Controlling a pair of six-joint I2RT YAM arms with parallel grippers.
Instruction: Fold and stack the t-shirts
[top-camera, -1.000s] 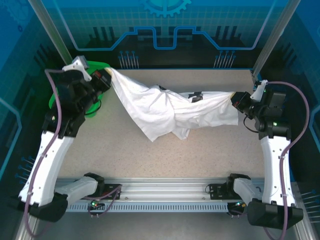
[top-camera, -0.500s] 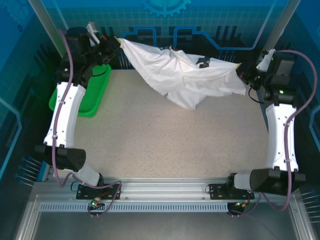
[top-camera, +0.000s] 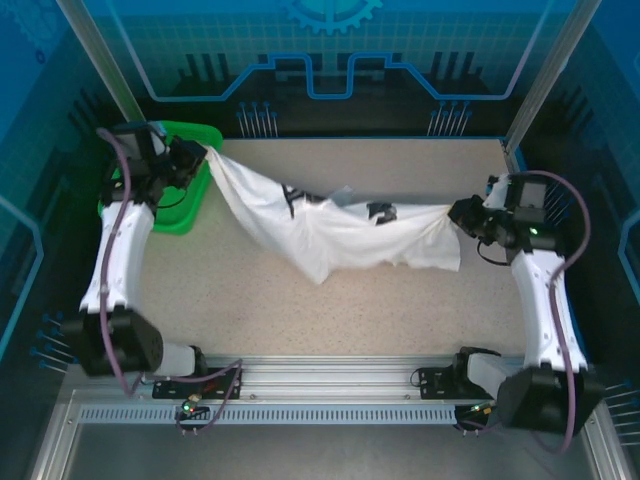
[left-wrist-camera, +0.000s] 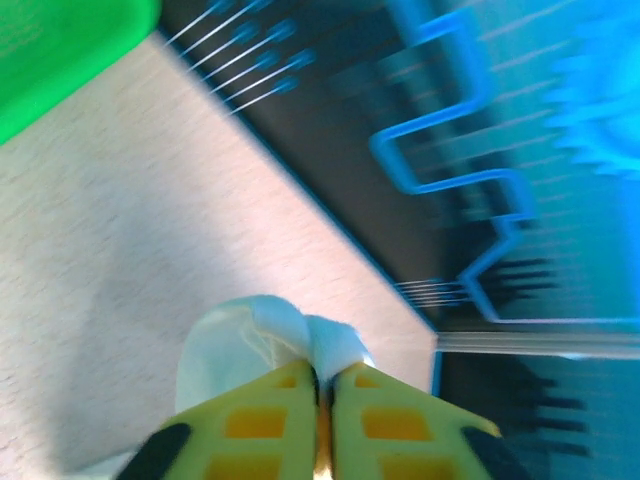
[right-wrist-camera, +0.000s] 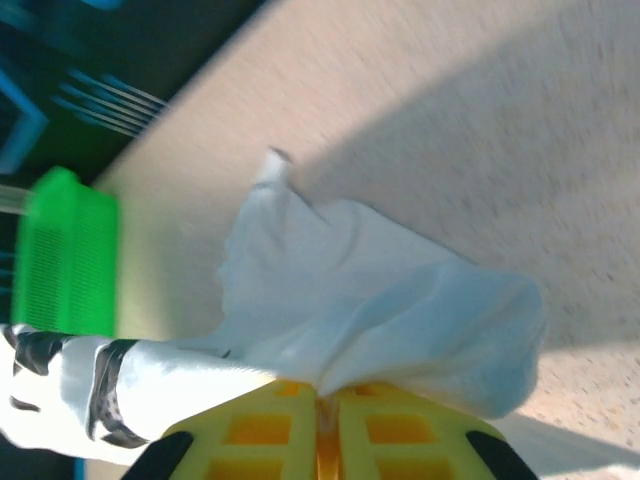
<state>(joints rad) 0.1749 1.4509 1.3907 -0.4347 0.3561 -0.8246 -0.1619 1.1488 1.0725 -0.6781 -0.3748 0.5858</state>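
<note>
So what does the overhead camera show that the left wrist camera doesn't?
Overhead: the whole white t-shirt stretched between the left end effector and the right end effector, with its black print showing. Left wrist: a close look at its yellow fingers pinched shut on a bunch of cloth. Both: the white cloth, the green basket and the speckled table.

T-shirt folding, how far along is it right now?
Done: nothing looks folded or stacked yet. In hand: one white t-shirt hangs stretched between the left claw and right claw, both pinching cloth, its middle sagging toward the table. Left: spreading it flat, folding, stacking.
</note>
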